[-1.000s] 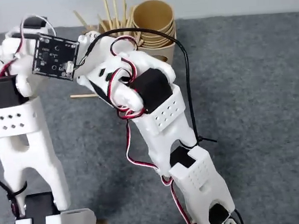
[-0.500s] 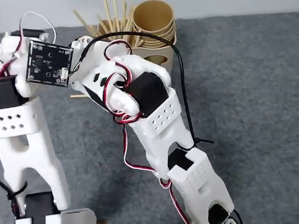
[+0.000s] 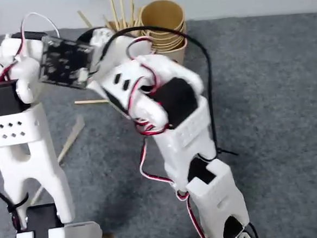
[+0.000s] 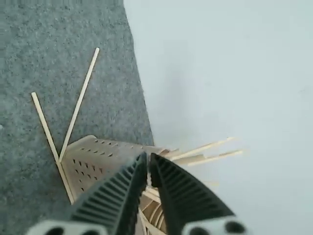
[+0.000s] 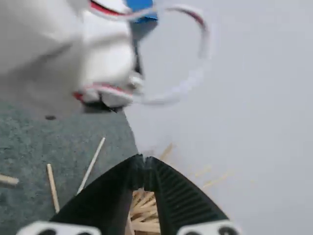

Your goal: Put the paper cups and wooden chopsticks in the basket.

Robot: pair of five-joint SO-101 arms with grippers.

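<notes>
Jaws of the left gripper are pressed together, hanging high up, to the left of the perforated basket. A bundle of wooden chopsticks fans out of the basket past the tips. Two loose chopsticks lie in a V on the grey carpet, meeting at the basket's corner. The right gripper is likewise clenched, high up, to the left of the same bundle. From above, stacked paper cups sit in the basket at the far edge, and a flat chopstick lies close to it.
</notes>
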